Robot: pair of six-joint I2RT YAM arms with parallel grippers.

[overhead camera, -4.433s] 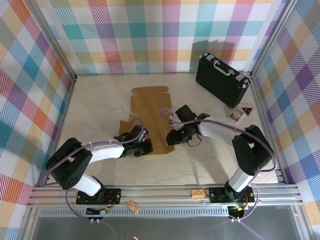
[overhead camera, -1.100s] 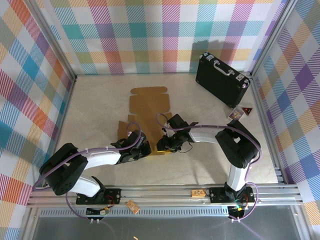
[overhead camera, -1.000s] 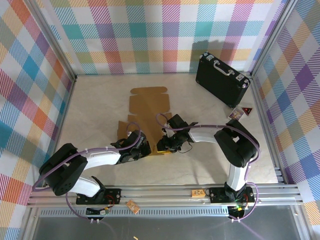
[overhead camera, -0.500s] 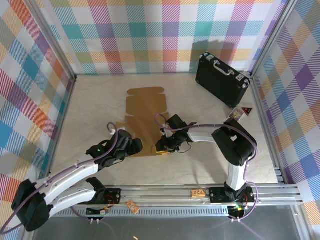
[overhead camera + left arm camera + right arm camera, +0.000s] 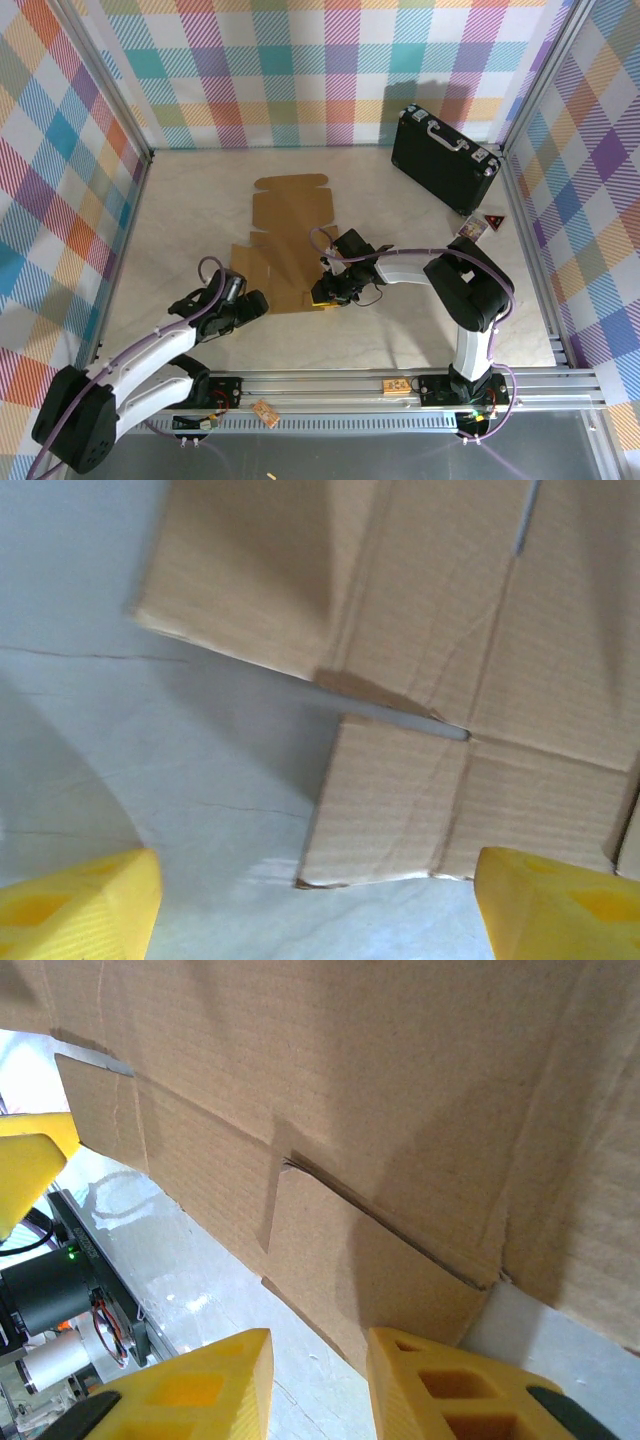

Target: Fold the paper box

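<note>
Flat, unfolded paper box (image 5: 288, 230) lies in the middle of the table (image 5: 190, 200); right gripper (image 5: 326, 296) low at its near right edge, fingers (image 5: 190, 1385) part open at a flap's edge; left gripper (image 5: 252, 301) spread wide, holding nothing, just off the near left flap

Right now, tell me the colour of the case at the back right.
The case is black with silver trim; clearest in the top external view.
</note>
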